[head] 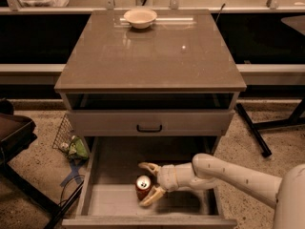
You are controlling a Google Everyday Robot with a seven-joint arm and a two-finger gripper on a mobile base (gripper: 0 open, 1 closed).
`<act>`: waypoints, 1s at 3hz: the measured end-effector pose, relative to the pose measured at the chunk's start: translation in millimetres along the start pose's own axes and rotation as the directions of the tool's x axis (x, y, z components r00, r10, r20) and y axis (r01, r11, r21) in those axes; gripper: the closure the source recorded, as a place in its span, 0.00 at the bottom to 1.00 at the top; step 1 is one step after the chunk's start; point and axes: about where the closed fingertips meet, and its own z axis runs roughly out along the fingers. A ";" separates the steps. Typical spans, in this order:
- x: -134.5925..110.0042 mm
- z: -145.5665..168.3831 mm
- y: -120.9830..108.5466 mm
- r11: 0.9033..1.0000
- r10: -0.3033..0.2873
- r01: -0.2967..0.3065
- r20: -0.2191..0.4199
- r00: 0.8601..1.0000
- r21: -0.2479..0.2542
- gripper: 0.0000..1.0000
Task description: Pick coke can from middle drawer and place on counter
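The coke can, red with a silver top, stands upright on the floor of the open drawer, near its front centre. My gripper reaches in from the right at the can's level. Its two tan fingers are spread open, one behind the can and one in front of it, so the can sits between the fingertips. The counter is the glossy grey-brown top of the cabinet above.
A white bowl sits at the back of the counter. A closed narrow drawer front with a black handle overhangs the open drawer. A wire basket with green items lies on the floor at left. A dark chair stands far left.
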 end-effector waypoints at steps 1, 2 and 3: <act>6.6 11.5 -1.0 1.000 0.004 -0.004 0.003 1.000 -0.019 0.40; 5.8 13.1 -0.2 1.000 0.005 -0.004 0.005 1.000 -0.021 0.64; 5.3 14.9 0.6 1.000 0.005 -0.004 0.007 1.000 -0.025 0.87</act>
